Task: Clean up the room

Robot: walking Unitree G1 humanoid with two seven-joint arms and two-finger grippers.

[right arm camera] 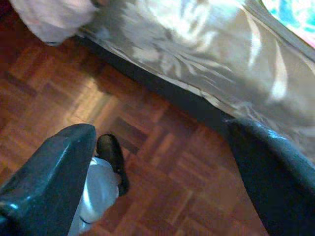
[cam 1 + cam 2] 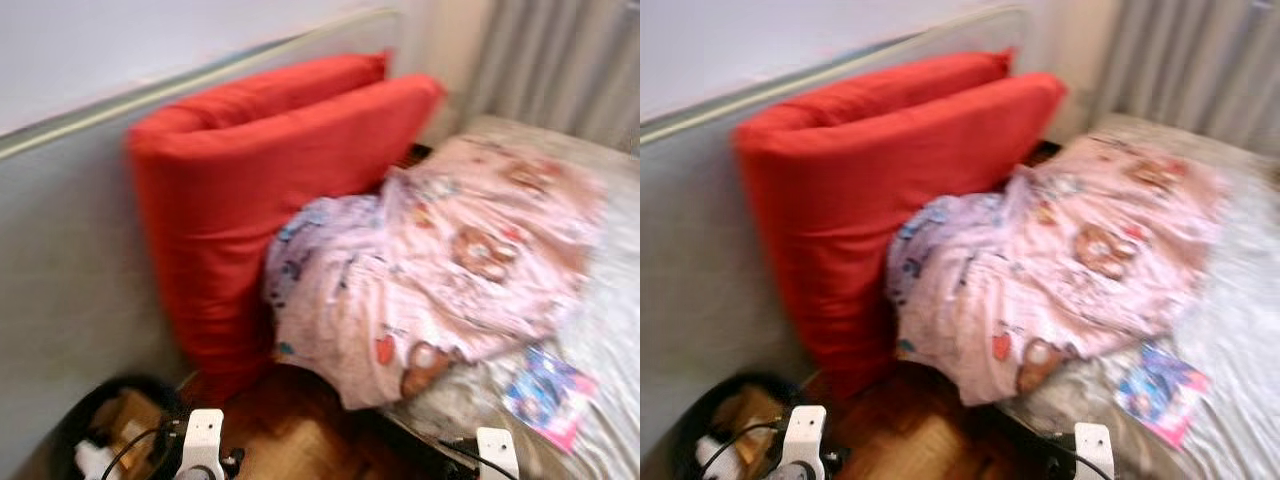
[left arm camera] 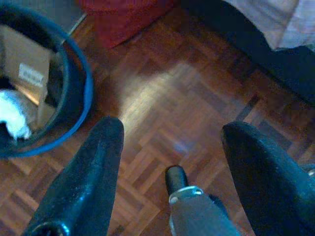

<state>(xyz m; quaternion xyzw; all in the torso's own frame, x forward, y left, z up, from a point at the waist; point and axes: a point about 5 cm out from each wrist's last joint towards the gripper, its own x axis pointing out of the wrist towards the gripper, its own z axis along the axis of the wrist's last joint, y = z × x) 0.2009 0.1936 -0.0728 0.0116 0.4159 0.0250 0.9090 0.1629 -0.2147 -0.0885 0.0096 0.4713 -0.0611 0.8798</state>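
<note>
Both sets of jaws stand spread wide with nothing between them. From the left wrist, the left gripper (image 3: 170, 142) hangs over the parquet floor (image 3: 197, 93), its two black fingers (image 3: 81, 182) well apart; the right gripper (image 1: 157, 167) hangs likewise over the same wood, close by the edge of the bed (image 1: 206, 54).

Seen from the head, the picture is blurred. A big red cushion (image 2: 250, 190), folded double, leans against the grey wall panel (image 2: 60, 260) and stands on the floor beside the bed. A pink patterned blanket (image 2: 430, 270) lies crumpled across the near corner of the mattress, one fold drooping over the edge toward the floor. Just beside it, on the pale silvery sheet, lies a small bright booklet (image 2: 550, 395) — blue and pink, its print too smeared to read. Grey curtains (image 2: 570, 60) hang at the far side.

Low at the robot's left sits a round dark bin (image 2: 100, 420). The left wrist camera shows what the head view barely hints at — its blue rim (image 3: 81, 98), with a piece of cardboard (image 3: 24, 64) and something white and crumpled (image 3: 12, 115) inside. The right wrist camera gives the dark bed frame under the shiny sheet, and a corner of the booklet at the frame's edge.
</note>
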